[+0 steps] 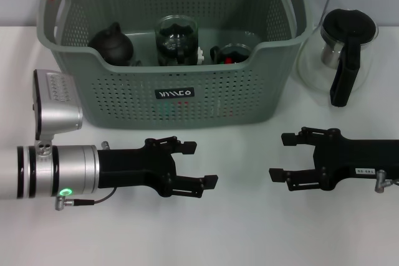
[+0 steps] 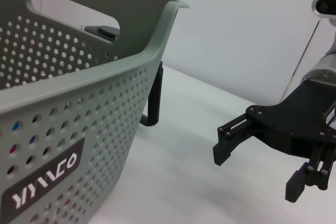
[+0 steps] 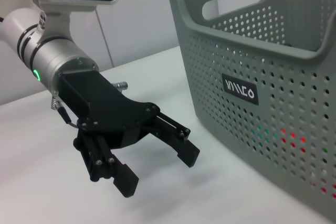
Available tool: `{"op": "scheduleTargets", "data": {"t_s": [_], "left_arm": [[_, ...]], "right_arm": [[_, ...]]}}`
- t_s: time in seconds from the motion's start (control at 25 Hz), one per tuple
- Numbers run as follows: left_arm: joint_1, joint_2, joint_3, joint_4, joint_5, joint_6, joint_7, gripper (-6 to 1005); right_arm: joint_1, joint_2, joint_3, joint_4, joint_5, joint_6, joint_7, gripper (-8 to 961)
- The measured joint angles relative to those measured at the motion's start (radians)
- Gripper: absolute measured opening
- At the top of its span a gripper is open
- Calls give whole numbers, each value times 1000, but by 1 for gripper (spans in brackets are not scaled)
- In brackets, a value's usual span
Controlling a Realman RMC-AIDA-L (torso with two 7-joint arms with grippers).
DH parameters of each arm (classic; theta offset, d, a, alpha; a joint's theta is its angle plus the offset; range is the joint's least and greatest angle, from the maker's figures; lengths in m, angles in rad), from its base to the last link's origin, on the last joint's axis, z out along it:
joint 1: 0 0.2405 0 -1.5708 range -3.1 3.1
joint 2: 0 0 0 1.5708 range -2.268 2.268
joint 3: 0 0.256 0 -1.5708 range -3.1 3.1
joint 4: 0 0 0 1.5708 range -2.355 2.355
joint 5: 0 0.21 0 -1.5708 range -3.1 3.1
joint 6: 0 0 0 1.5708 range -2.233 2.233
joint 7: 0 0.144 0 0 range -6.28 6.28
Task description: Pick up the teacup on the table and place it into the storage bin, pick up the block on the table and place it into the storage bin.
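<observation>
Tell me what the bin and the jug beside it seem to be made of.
Bin: likely moulded plastic, matte grey-green, with rows of punched holes and orange-red handles. Jug: apparently clear glass, as the table shows through it, with a black lid and handle, probably plastic.

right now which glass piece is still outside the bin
The glass pitcher with the black lid and handle. It stands on the table beside the storage bin, on the robot's right; the other glassware sits inside the bin.
</observation>
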Motion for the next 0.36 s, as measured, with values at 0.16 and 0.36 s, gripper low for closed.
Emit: {"op": "scheduleTargets", "data": {"t_s": [0.16,0.36], "left_arm": [[0,0,-2,0,0,6,0,936],[0,0,-8,0,-3,23,0,936]], "right_arm": [[-3,0,6,-3,2,-10,0,915],[-5,0,8,-3,3,-11,0,915]]}}
